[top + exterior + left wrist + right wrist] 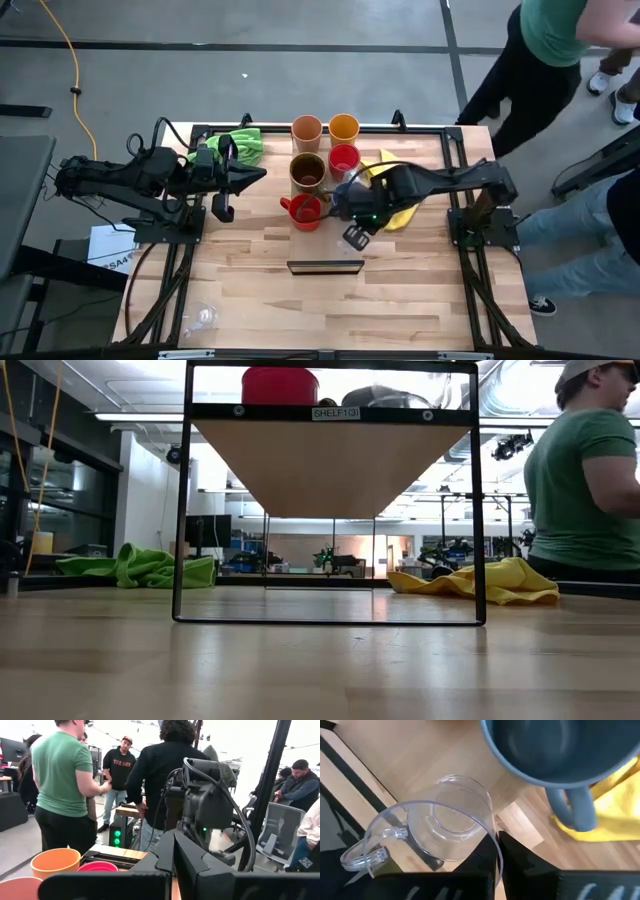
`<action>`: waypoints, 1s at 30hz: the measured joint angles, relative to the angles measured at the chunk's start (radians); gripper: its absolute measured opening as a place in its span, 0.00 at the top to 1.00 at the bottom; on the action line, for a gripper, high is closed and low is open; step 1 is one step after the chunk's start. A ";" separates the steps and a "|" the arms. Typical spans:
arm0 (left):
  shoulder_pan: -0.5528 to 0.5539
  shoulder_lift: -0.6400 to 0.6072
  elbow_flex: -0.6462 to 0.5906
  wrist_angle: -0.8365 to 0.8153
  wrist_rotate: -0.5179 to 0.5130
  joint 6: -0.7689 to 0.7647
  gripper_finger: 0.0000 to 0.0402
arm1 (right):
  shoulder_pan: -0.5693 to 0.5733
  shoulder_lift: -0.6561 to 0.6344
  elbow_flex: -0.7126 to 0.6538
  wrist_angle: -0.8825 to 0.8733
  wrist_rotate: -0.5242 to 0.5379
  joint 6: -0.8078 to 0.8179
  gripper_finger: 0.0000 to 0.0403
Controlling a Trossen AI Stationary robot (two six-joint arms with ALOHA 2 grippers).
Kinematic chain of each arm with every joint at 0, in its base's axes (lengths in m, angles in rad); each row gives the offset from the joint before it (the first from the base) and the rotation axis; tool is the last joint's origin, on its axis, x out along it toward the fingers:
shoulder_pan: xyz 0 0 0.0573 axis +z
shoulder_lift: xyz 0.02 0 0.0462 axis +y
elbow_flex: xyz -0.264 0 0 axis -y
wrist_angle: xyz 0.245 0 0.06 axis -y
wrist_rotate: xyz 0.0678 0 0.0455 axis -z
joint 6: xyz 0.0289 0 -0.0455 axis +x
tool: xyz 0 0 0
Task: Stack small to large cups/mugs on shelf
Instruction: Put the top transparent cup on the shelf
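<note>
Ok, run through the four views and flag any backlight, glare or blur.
Low view: bright ceiling behind the shelf leaves its frame in silhouette, and the near tabletop is soft. Left wrist view: the background is blown out white, and the near orange tumbler is soft. Right wrist view: the clear glass shows highlights on its rim, and the grey-blue mug is blurred. High view: evenly lit.
</note>
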 joint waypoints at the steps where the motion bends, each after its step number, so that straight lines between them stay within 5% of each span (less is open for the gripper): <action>1: 0.000 0.000 0.000 0.000 0.000 0.000 1.00 | 0.000 0.005 0.000 0.000 0.005 0.016 1.00; 18: 0.000 -0.007 -0.001 0.008 0.000 0.000 1.00 | -0.001 0.024 -0.011 0.011 0.006 0.165 0.99; 30: 0.000 -0.028 -0.001 0.007 0.000 0.000 1.00 | -0.001 0.025 -0.011 0.055 0.010 0.177 0.81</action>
